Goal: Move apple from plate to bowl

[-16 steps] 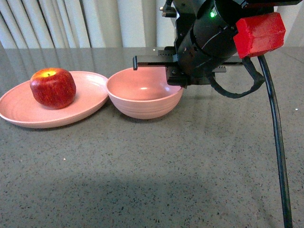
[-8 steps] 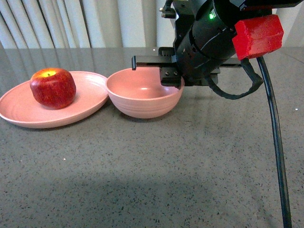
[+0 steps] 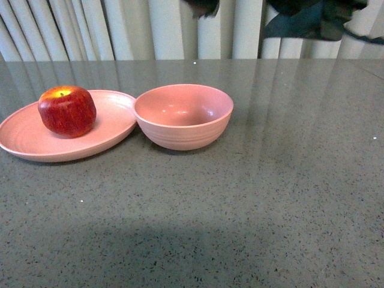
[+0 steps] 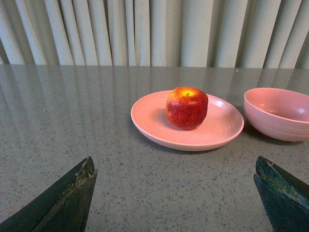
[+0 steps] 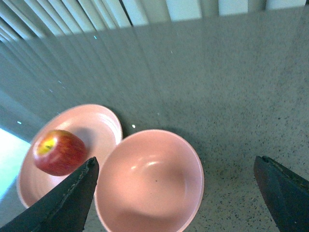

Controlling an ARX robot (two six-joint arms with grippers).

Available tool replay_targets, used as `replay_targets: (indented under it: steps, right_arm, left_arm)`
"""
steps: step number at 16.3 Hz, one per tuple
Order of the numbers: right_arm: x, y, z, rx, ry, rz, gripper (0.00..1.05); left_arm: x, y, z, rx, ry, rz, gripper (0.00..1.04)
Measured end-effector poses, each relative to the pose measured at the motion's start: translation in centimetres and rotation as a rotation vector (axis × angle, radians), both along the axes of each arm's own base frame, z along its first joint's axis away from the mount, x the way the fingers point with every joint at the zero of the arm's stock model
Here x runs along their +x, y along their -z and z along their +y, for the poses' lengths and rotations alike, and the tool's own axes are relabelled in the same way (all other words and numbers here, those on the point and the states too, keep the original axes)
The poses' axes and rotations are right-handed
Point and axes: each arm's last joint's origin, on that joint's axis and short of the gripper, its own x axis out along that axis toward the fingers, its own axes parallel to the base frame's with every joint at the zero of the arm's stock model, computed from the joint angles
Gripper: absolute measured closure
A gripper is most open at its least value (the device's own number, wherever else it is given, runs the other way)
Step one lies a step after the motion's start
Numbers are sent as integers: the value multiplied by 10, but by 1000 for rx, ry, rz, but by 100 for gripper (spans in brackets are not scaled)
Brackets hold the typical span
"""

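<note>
- The right arm [image 3: 303, 17] has lifted away from the bowl [image 3: 183, 129] and is now a dark blur at the top edge.
- Grey speckled table [image 3: 240, 210].
- Pink oval plate [image 3: 24, 141], just beside the bowl.
- Dark red apple [image 3: 66, 111], yellow around the stem, upright on the plate.
- Left gripper [image 4: 174, 164] and right gripper [image 5: 174, 166]: spread wide, holding nothing.

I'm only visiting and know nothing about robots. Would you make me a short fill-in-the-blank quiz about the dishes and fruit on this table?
1. In the front view, the bowl stands to the ____ of the plate.
2. The apple rests on the ____.
3. The bowl is ____.
4. Bowl and plate are both ____ in colour.

Missing words: right; plate; empty; pink.
</note>
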Motion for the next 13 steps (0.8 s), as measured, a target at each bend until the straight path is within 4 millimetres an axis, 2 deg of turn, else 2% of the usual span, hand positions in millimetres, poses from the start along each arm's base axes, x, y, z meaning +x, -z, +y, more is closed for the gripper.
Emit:
replay_targets:
  steps: [2,3,5,8,10,11,13]
  right_arm:
    - [-31,-20,-37,102,12,-82,6]
    - [-55,-30,-63,145,50,-150,7]
    - [-104,-31,-107,186,146,-243,7]
    - [-167,4,-147,186,242,-255,7]
    - [-199,23,-159,161,319,-307,9]
    - [-210,31,-161,68,391,-396,19]
    - [-231,67,-163,-123,415,-397,43]
  left_arm:
    - [0,0,0,0,0,0,7]
    - [0,0,0,0,0,0,7]
    - [0,0,0,0,0,0,7]
    - [0,0,0,0,0,0,7]
    - [0,0,0,0,0,0,7]
    - [0,0,0,0,0,0,7]
    - [0,0,0,0,0,0,7]
